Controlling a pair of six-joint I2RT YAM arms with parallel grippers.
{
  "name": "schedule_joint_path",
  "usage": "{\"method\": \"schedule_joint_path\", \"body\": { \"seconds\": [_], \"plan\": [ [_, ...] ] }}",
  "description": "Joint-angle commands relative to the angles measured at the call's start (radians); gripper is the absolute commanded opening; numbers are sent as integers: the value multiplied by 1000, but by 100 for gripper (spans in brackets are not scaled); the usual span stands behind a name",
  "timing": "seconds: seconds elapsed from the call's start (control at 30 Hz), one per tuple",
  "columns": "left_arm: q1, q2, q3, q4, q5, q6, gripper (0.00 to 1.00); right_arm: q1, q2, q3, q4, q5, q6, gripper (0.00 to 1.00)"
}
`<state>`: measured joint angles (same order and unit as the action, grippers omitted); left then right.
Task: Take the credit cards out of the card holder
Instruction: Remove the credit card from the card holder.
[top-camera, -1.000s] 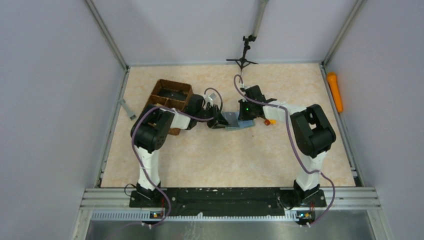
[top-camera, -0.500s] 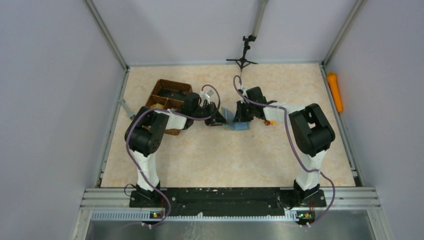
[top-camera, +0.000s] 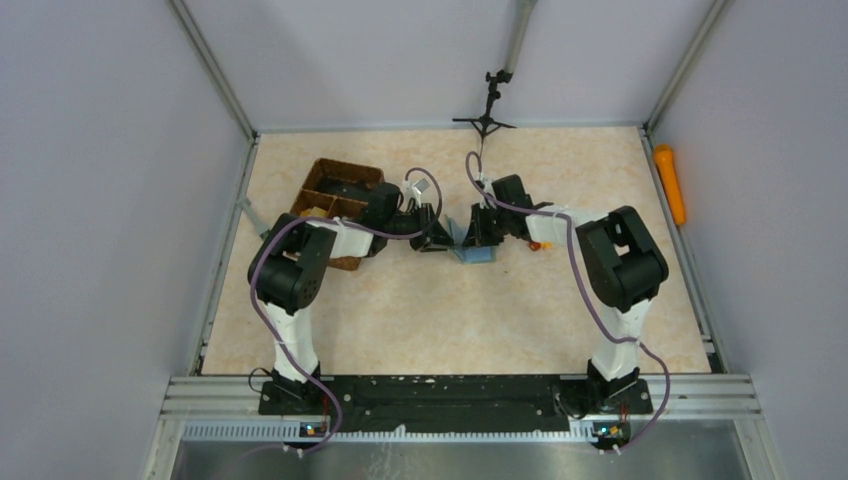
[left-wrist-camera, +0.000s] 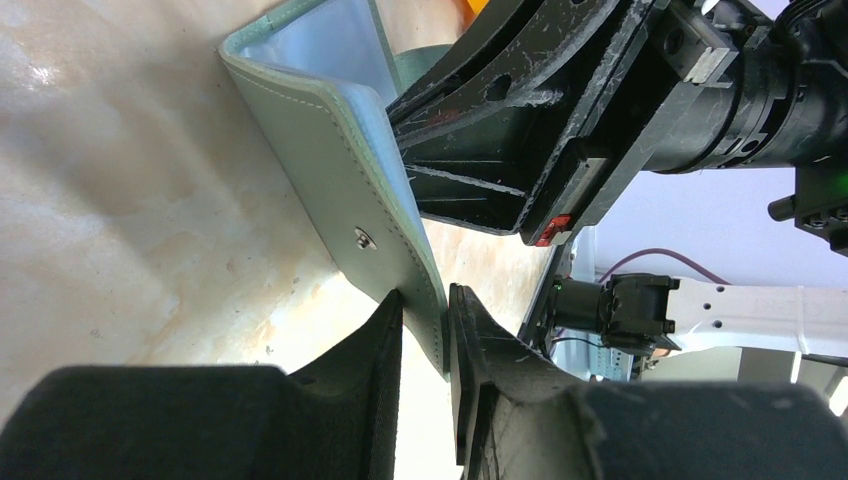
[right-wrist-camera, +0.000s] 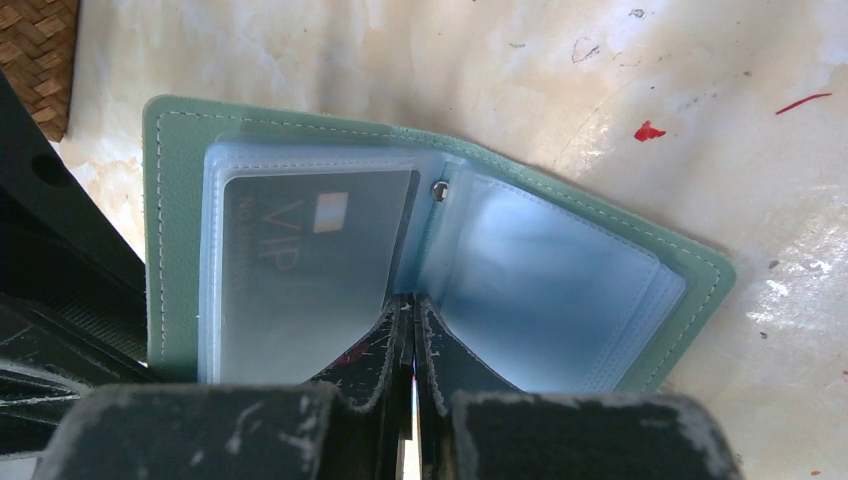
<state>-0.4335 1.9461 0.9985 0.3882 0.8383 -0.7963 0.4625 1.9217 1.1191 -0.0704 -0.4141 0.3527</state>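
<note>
The grey-green card holder (top-camera: 470, 245) stands open on the table between both grippers. My left gripper (left-wrist-camera: 425, 300) grips the edge of one flap (left-wrist-camera: 350, 170) and holds it upright. In the right wrist view the holder (right-wrist-camera: 160, 220) shows its blue-grey sleeves. A grey card marked VIP (right-wrist-camera: 310, 260) sits in the left sleeve. My right gripper (right-wrist-camera: 413, 305) is shut at the fold. The right gripper also shows in the left wrist view (left-wrist-camera: 480, 150), close behind the flap.
The brown wicker tray (top-camera: 335, 195) stands left of the left gripper, its corner in the right wrist view (right-wrist-camera: 35, 60). A small orange block (top-camera: 540, 244) lies right of the holder. A black tripod stand (top-camera: 487, 110) is at the back. An orange object (top-camera: 670, 183) lies outside the right rail.
Over the last second the left gripper raised its flap more upright and the right gripper moved left to the fold. In the last half second almost nothing moved.
</note>
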Motion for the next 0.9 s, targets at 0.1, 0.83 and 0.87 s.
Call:
{"method": "schedule_joint_path", "body": {
  "seconds": [0.1,0.83,0.87],
  "plan": [
    [-3,-23,26,24,-2,19,25,24,44,-18,-13,-71,13,0],
    [-3,-11,40,-19,-7,36,29,28,60,-10,-12,-110,11,0],
    [-4,-12,41,-19,-6,37,32,31,62,-10,-11,-112,12,0]
  ]
}}
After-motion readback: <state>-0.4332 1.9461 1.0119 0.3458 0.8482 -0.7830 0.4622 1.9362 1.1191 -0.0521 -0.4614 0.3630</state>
